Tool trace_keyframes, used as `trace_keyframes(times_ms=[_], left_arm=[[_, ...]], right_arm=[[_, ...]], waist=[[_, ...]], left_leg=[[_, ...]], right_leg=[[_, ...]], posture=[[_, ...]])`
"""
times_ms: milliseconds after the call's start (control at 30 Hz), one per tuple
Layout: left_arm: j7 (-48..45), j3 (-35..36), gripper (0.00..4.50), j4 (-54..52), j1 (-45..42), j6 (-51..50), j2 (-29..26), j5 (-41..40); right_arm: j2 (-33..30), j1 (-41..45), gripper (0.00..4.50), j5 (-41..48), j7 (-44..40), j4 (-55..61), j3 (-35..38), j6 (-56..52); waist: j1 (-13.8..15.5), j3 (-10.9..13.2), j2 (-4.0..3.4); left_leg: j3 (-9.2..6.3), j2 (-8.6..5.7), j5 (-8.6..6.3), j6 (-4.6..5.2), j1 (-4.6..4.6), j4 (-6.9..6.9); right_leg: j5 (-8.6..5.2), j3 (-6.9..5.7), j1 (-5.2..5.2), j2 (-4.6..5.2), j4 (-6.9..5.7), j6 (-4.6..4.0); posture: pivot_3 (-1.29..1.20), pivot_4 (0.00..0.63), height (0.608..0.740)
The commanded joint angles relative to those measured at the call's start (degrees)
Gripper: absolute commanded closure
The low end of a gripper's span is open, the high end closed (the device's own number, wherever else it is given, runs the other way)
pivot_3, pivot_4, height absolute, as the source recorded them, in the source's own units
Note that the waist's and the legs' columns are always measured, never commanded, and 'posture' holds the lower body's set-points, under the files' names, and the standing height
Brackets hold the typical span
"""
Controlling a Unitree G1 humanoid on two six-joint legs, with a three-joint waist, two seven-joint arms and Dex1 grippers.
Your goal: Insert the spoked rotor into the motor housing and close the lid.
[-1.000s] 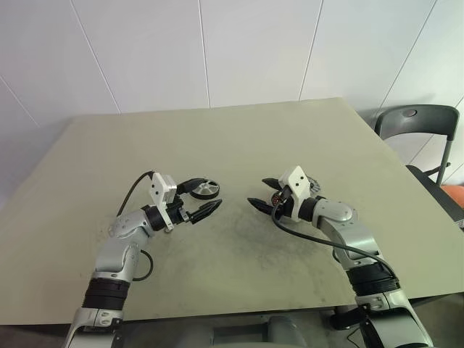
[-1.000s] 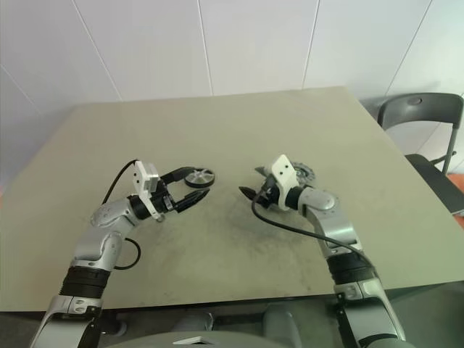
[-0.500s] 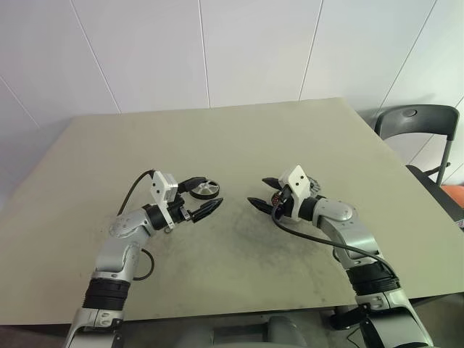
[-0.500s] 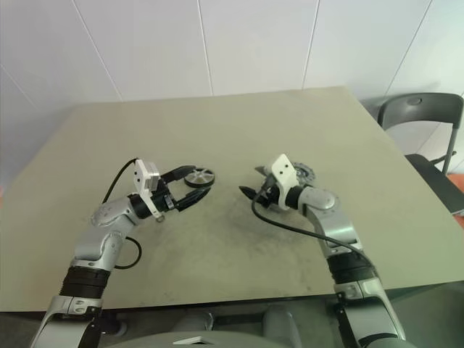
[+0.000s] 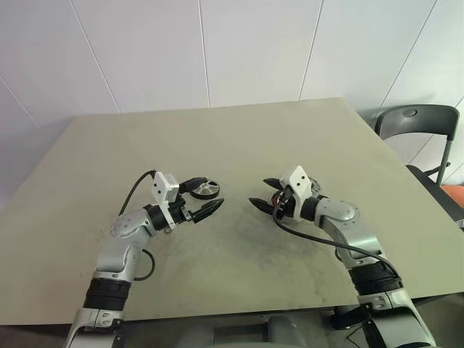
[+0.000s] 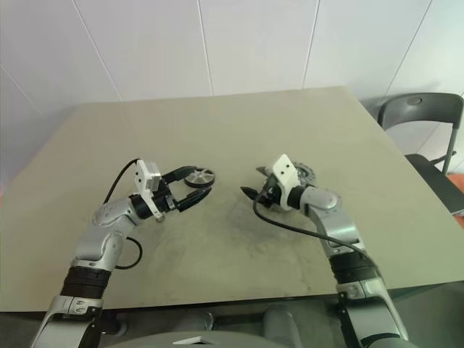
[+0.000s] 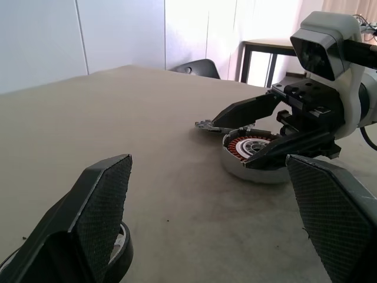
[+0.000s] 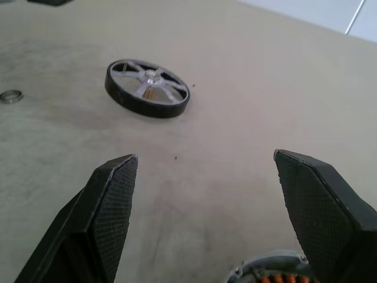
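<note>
The spoked rotor [image 5: 205,190], a small wheel with a black rim and silver spokes, lies flat on the table [image 5: 217,138]. My left gripper [image 5: 211,192] is open beside it, without touching it. The motor housing [image 7: 253,150], a round part with copper windings, sits on the table under my right gripper [image 5: 257,191], which is open and empty. The lid [image 7: 203,124], a flat scalloped grey disc, lies just beyond the housing. In the right wrist view the rotor [image 8: 148,88] lies ahead of the open fingers.
A small metal ring [image 8: 10,96] lies on the table beside the rotor. A dark chair [image 5: 417,123] stands past the table's right edge. A white panelled wall runs behind the table.
</note>
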State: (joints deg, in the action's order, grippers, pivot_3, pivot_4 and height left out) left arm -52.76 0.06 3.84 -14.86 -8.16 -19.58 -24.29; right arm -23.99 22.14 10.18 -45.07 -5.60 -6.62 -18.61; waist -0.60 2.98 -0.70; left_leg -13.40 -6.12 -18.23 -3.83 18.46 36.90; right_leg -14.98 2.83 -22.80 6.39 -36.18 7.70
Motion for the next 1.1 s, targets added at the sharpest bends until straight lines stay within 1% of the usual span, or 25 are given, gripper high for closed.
trace_keyframes(times_ms=[33, 67, 100, 233, 400, 467, 600, 700, 867, 967, 1100], left_arm=[[-0.1, 0.0, 0.04, -1.1, -0.7, 1.2, 0.2, 0.1], [-0.1, -0.1, 0.04, -1.0, -0.7, 1.3, 0.3, 0.1], [-0.2, -0.1, 0.04, -0.5, -0.8, 1.5, 0.3, 0.1], [-0.6, -0.2, 0.04, 1.1, -0.9, 2.6, 0.7, 0.4], [-1.0, -0.5, 0.04, 3.1, -0.9, 4.1, 1.4, 0.7], [-1.2, -0.6, 0.04, 3.6, -0.9, 4.4, 1.6, 0.9], [-1.2, -0.7, 0.04, 4.1, -1.0, 4.9, 2.2, 1.1], [-1.1, -0.8, 0.04, 4.5, -0.9, 5.4, 2.6, 1.3], [-1.0, -0.5, 0.04, 5.0, -0.2, 6.3, 2.9, 1.4], [-1.1, -0.2, 0.04, 5.6, 0.2, 7.0, 2.8, 1.4], [-1.3, -0.2, 0.04, 6.4, 0.5, 7.8, 2.7, 1.4]], right_arm=[[-1.9, 2.2, 0.59, -2.3, 0.6, 3.8, -1.4, -2.3], [-2.3, 2.3, 0.59, -2.7, 0.9, 4.1, -1.6, -3.1], [-3.2, 2.7, 0.59, -2.1, 0.3, 5.4, -1.6, -6.1], [-9.0, 4.4, 0.59, -2.9, -2.2, 11.4, -3.7, -17.3], [-16.0, 7.1, 0.59, 0.8, -6.8, 18.6, -4.2, -30.3], [-18.6, 8.5, 0.59, 1.7, -8.6, 20.3, -5.5, -34.8], [-21.5, 11.8, 0.59, 3.0, -11.0, 21.9, -9.6, -42.0], [-22.3, 14.1, 0.59, 1.5, -10.9, 20.8, -14.2, -44.2], [-22.1, 16.5, 0.59, -2.8, -8.1, 16.1, -19.8, -43.7], [-21.3, 17.6, 0.59, -4.0, -7.0, 13.9, -20.9, -43.2], [-21.3, 18.2, 0.59, -3.9, -7.2, 13.8, -20.8, -43.2]], waist=[[0.0, 0.0, 0.00], [0.0, 0.0, 0.00], [0.0, 0.0, 0.00], [0.2, 0.0, 0.02], [0.3, 0.0, 0.10], [0.4, 0.1, 0.13], [0.6, 0.1, 0.24], [1.1, 0.1, 0.29], [1.5, 0.0, 0.36], [1.4, 0.0, 0.43], [1.4, 0.0, 0.44]], left_leg=[[0.01, 0.00, 0.00, 0.00, 0.00, 0.00], [0.03, 0.00, 0.00, 0.01, 0.00, 0.00], [0.05, 0.00, -0.01, 0.01, 0.00, 0.01], [0.09, 0.01, -0.04, 0.07, 0.04, 0.07], [0.20, 0.01, -0.11, 0.19, 0.09, 0.11], [0.25, 0.02, -0.12, 0.21, 0.11, 0.11], [0.33, 0.03, -0.15, 0.25, 0.13, 0.12], [0.42, 0.05, -0.16, 0.27, 0.13, 0.13], [0.43, 0.05, -0.16, 0.26, 0.33, 0.18], [0.43, 0.04, -0.12, 0.19, 0.62, 0.25], [0.43, 0.04, -0.01, 0.00, 0.82, 0.26]], right_leg=[[0.00, 0.01, 0.00, 0.00, 0.00, 0.00], [0.00, 0.02, -0.01, 0.00, 0.00, 0.00], [0.00, 0.02, -0.01, 0.00, 0.00, 0.01], [0.01, 0.05, -0.03, 0.00, 0.02, 0.03], [0.03, 0.09, -0.05, 0.01, 0.09, 0.09], [0.04, 0.11, -0.07, 0.02, 0.12, 0.11], [0.06, 0.13, -0.09, 0.04, 0.16, 0.16], [0.08, 0.13, -0.13, 0.07, 0.17, 0.20], [0.10, 0.13, -0.31, 0.09, 0.17, 0.21], [0.14, 0.13, -0.56, 0.10, 0.16, 0.25], [0.15, 0.13, -0.77, 0.10, 0.16, 0.25]], posture=[[0.00, 0.000, 0.740], [0.00, 0.000, 0.740], [0.00, 0.000, 0.740], [0.00, 0.000, 0.740], [0.00, 0.000, 0.740], [0.00, 0.000, 0.740], [0.00, 0.000, 0.740], [0.00, 0.000, 0.740], [0.00, 0.000, 0.740], [0.00, 0.000, 0.740], [0.00, 0.000, 0.740]])
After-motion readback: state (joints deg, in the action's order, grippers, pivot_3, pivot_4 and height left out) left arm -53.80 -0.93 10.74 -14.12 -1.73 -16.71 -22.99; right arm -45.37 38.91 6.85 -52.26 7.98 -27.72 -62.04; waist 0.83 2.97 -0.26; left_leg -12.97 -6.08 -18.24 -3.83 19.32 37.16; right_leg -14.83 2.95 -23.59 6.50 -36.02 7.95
